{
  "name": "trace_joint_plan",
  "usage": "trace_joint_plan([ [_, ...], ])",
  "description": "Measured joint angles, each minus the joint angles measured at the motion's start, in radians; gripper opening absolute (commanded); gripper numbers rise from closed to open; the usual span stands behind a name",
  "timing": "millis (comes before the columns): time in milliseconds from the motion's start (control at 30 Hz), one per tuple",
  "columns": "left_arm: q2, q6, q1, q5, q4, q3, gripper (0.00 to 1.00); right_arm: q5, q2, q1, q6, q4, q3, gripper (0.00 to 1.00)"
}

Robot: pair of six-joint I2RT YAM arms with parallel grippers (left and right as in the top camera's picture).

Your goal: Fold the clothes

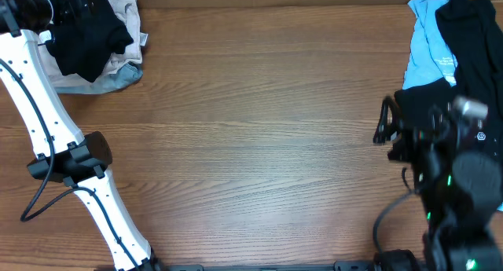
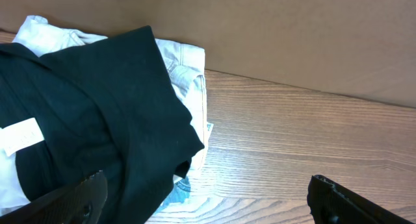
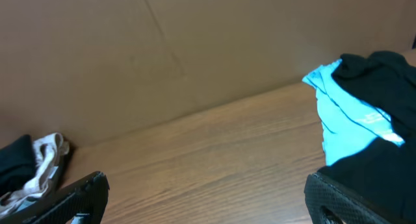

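A pile of clothes lies at the table's far left corner: a plain black garment (image 1: 90, 37) on top of a beige one (image 1: 130, 12) and a light blue one (image 1: 118, 80). In the left wrist view the black garment (image 2: 110, 113) shows a small white tag (image 2: 19, 136) and covers the beige one (image 2: 185, 65). My left gripper (image 1: 71, 10) (image 2: 208, 204) is open over the pile's edge, holding nothing. A second heap lies at the far right: a light blue garment (image 1: 428, 47) (image 3: 344, 120) under a black one (image 1: 471, 43) (image 3: 383, 71). My right gripper (image 1: 389, 123) (image 3: 211, 201) is open and empty beside it.
The wooden table (image 1: 259, 130) runs between the two heaps. A brown cardboard wall (image 3: 162, 49) stands along the far edge. The left arm's white links (image 1: 47, 122) and a black cable (image 1: 43, 196) cross the table's left side.
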Motion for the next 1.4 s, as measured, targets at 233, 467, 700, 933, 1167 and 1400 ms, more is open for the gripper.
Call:
trace_joint_plan([
  [233, 0.0, 0.0, 0.0, 0.0, 0.0, 0.0, 1.0, 0.001, -0.331, -0.034, 0.0, 0.257, -0.401, 1.0],
  [467, 0.0, 0.0, 0.0, 0.0, 0.0, 0.0, 1.0, 0.0, -0.496, -0.039, 0.0, 0.516, -0.69, 1.0],
  [700, 0.0, 0.0, 0.0, 0.0, 0.0, 0.0, 1.0, -0.019, -0.575, -0.04, -0.001, 0.479, -0.804, 1.0],
  [933, 0.0, 0.0, 0.0, 0.0, 0.0, 0.0, 1.0, -0.055, -0.588, -0.04, -0.054, 0.402, -0.804, 1.0],
  [1167, 0.0, 0.0, 0.0, 0.0, 0.0, 0.0, 1.0, -0.077, -0.588, -0.04, -0.087, 0.403, -0.804, 1.0],
  [1400, 0.0, 0.0, 0.0, 0.0, 0.0, 0.0, 1.0, -0.079, -0.588, -0.04, -0.097, 0.402, -0.804, 1.0],
])
